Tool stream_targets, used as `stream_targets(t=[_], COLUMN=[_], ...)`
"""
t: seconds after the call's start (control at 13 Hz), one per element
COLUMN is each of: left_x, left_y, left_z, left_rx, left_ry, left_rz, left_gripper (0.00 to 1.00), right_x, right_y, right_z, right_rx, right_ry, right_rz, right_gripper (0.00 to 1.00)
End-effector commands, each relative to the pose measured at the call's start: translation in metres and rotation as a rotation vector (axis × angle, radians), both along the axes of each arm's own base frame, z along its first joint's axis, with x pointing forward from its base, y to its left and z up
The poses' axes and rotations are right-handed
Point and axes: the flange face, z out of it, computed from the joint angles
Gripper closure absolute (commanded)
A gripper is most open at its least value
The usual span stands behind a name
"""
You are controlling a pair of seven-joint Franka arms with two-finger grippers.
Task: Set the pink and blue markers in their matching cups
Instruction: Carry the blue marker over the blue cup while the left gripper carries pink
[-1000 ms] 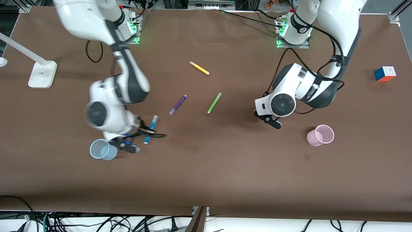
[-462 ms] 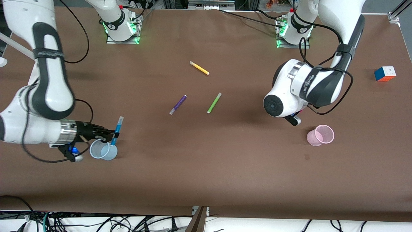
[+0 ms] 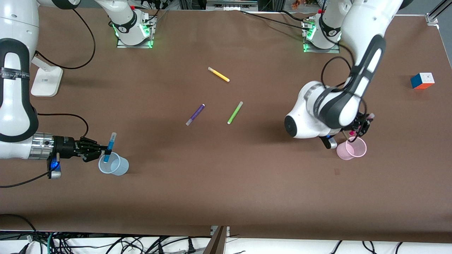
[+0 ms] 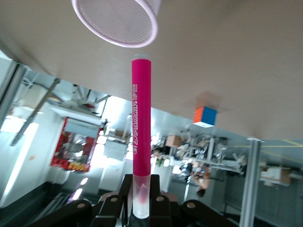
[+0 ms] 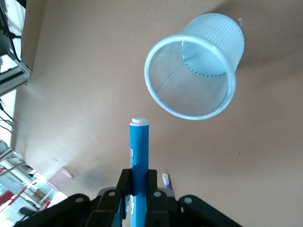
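Brown paper-covered table (image 3: 226, 183). Right gripper (image 3: 106, 152) is clenched on the blue marker (image 3: 109, 146), holding it at mid-barrel over the rim of the pale blue cup (image 3: 113, 164); marker is tilted, lower end above the cup mouth. Right wrist view: blue marker (image 5: 138, 158) runs out from between the fingers (image 5: 124, 184) with its white tip toward the open mouth of the blue cup (image 5: 191, 66); whether the tip has entered the cup cannot be told.

Left gripper (image 3: 360, 126) grips the pink marker (image 3: 361, 124) over the pale pink cup (image 3: 351, 148), which stands toward the left arm's end of the table. Left wrist view: pink marker (image 4: 140, 127) is pinched at its pale cap end, other end pointing at the rim of the pink cup (image 4: 116, 21), just beside it.

Loose on the table between the two arms: purple marker (image 3: 195, 114), green marker (image 3: 235, 112) beside it, yellow marker (image 3: 218, 74) farther from the front camera. Colour cube (image 3: 422, 80) near the left arm's end; white lamp base (image 3: 46, 81) near the right arm's end.
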Motion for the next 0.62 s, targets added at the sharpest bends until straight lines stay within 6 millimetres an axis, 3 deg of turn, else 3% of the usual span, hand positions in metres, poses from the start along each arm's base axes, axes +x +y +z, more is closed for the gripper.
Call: stream_targets(t=[0.0, 0.31, 0.54], left_x=[0.010, 0.029, 0.032], left_y=[0.002, 0.004, 0.012], left_z=[-0.013, -0.043, -0.043], left_rx=[0.036, 0.028, 0.045], left_ry=[0.017, -0.031, -0.027], left_rz=[-0.047, -0.179, -0.180], left_gripper=[1.00, 1.00, 1.00], right_x=[0.003, -0.001, -0.002], right_y=[-0.021, -0.039, -0.045], right_z=[-0.015, -0.044, -0.057], right_rx=[0.066, 0.077, 0.111], right_ry=[0.010, -0.008, -0.016], right_rz=[-0.042, -0.019, -0.029], right_gripper=[1.00, 1.00, 1.00])
